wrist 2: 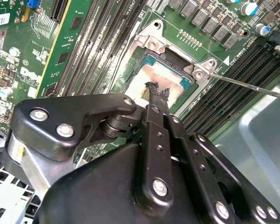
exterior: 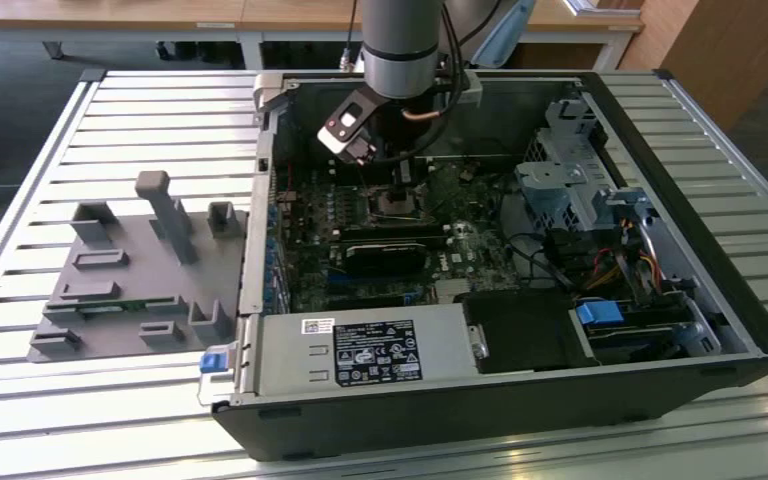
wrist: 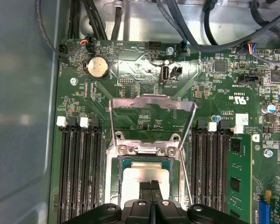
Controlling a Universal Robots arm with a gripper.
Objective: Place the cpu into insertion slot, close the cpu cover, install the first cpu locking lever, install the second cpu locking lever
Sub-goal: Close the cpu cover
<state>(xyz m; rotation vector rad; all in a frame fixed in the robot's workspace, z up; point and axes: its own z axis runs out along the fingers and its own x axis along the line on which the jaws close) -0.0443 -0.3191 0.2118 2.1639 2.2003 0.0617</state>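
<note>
Memory slots [wrist: 79, 172] flank pincer [wrist: 151, 185] both sides. Coin battery [wrist: 97, 67] near pincer, off slots' ends. Grey fixture [exterior: 131, 270] outside case [exterior: 491, 420], well apart from pincer, exterior view's left. Power supply [exterior: 357, 352] apart from pincer.

Black printed label [exterior: 373, 353] on power supply [exterior: 444, 350], barcode sticker [exterior: 320, 325] beside, wording illegible

The arm [exterior: 404, 35] is showing as a silver-grey cylinder banded in black, with dark cables [exterior: 452, 40] trailing beside it. A black-and-white camera block [exterior: 348, 130] is hanging at its wrist. The gripper [wrist 2: 157, 90] is wearing matte black linkage bars [wrist 2: 74, 123] studded with silver screws [wrist 2: 159, 186], its jaws narrowing to rough black tips.
</note>
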